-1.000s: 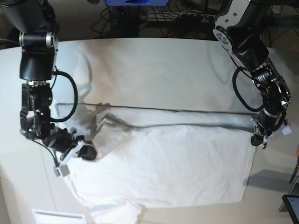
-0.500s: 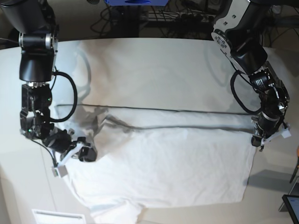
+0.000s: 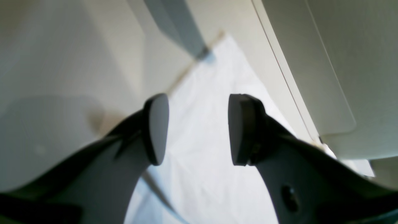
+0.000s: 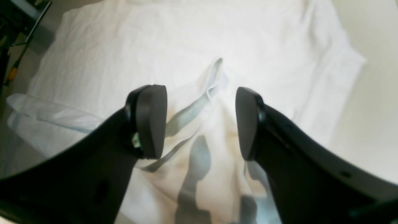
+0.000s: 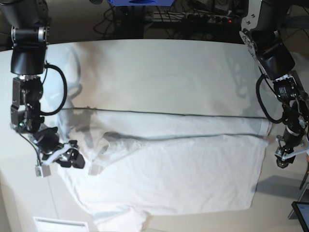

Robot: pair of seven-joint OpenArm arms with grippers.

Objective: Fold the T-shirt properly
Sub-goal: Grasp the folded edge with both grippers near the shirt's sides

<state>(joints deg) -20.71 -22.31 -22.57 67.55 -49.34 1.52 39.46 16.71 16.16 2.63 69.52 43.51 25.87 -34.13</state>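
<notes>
Change since a second ago: we see both arms drawn outward from the plain white wrinkled cotton T-shirt (image 5: 169,169); the black right gripper (image 5: 72,158) has slid off toward the table's edge, and the black left gripper (image 5: 285,159) has left the cloth's corner.
Right gripper: in its wrist view we see the jaws parted wide with nothing between the pads (image 4: 152,121); a raised crease of the shirt (image 4: 214,81) lies just beyond them. A second ago they were pinched shut on the fabric.
Left gripper: we see it (image 3: 194,129) parted to a moderate gap and empty, hanging over a corner of the shirt (image 3: 211,124); it too was clamped before.
T-shirt position: we find it spread flat across the near half of the smooth off-white tabletop (image 5: 159,72), its upper edge folded over into a long straight band, a sleeve bunched at the near edge.
Counts: we count one shirt, two arms, two grippers, one dark cable loop (image 5: 58,92) on each arm.
Writing: we can read none; a white sheet (image 5: 60,224) at the bottom edge is too small to make out.
</notes>
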